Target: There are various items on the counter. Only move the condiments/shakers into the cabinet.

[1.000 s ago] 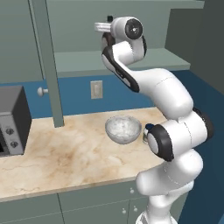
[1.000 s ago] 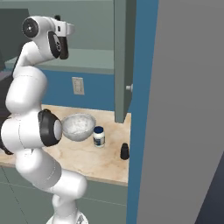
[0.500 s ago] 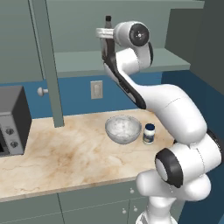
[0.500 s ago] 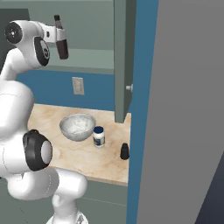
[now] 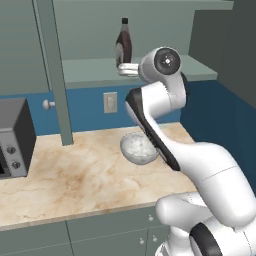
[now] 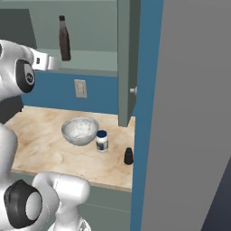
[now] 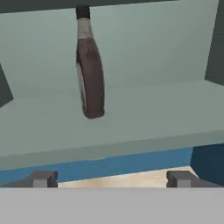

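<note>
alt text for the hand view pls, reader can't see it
A brown syrup bottle stands upright on the pale shelf of the cabinet, free of the open tool, whose two fingertips rise apart at the bottom. A strip of beige counter shows below the shelf edge.

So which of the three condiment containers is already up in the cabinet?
The brown syrup bottle, upright on the cabinet shelf; the blue-lidded jar and black shaker stand on the counter.
</note>
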